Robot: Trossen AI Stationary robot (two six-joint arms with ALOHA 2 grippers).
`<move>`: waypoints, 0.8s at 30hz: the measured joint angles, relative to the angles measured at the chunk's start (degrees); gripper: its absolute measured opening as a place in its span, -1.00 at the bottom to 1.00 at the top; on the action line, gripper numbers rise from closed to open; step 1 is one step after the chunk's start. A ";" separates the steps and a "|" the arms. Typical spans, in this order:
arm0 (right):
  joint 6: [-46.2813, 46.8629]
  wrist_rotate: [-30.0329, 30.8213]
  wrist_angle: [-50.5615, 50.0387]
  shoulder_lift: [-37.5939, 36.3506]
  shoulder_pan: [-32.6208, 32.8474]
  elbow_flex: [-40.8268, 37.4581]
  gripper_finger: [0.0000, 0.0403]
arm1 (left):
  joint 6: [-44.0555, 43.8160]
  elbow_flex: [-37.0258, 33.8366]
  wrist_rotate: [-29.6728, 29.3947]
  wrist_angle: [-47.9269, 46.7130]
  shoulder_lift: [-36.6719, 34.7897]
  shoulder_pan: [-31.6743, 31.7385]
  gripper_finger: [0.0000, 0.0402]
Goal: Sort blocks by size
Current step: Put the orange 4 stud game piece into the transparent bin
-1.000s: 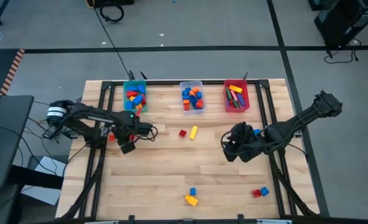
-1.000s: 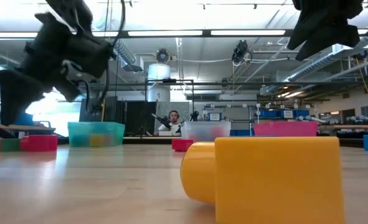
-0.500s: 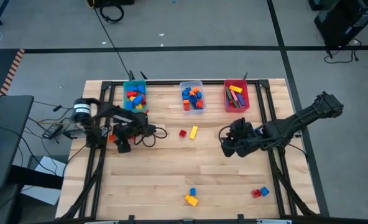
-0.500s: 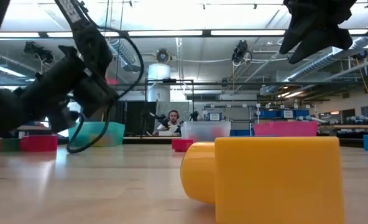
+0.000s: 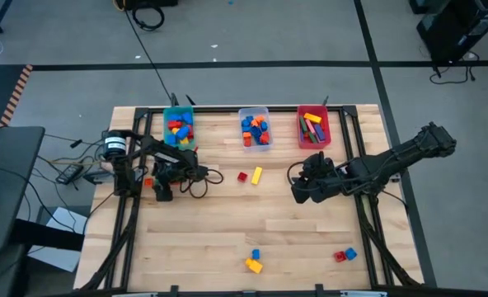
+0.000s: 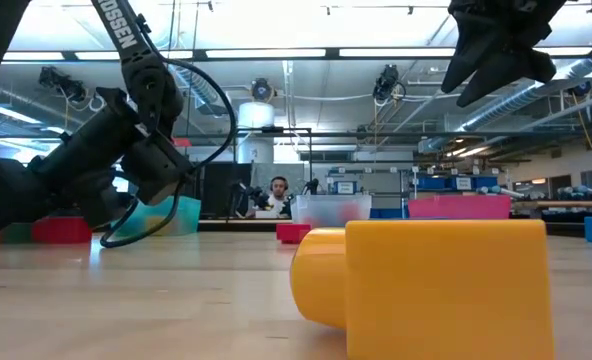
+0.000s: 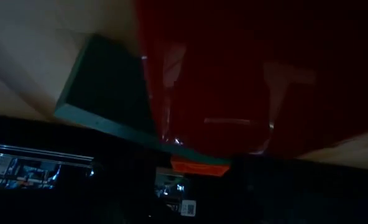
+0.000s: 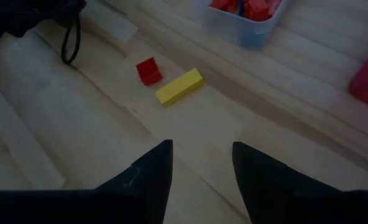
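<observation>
My left gripper is low at the table's left edge, right beside a red block. Its wrist view is filled by that red block, with a green block next to it. My right gripper hangs open and empty above the table's right half. It points at a red cube and a yellow bar lying mid-table. More blocks lie near the front edge: a blue and yellow pair and a red and blue pair.
Three bins stand along the far edge, each holding blocks: teal, clear and red. A yellow block lies just in front of the low camera. Bare wood lies between mid-table and the front edge.
My left gripper has come down and toward the table's left edge, rolling as it went, and now sits low by the red block. My right gripper has drifted a little toward the red cube and yellow bar, keeping its height.
</observation>
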 joint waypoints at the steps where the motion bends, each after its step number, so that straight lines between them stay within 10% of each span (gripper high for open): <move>1: -0.10 0.00 0.00 0.00 -0.19 0.00 -0.10 | -0.02 -0.01 0.00 0.05 0.00 0.00 0.22; 24: -3.23 -1.55 1.90 0.00 -2.43 0.00 -0.10 | -5.76 -6.74 1.22 3.82 -0.11 0.00 0.11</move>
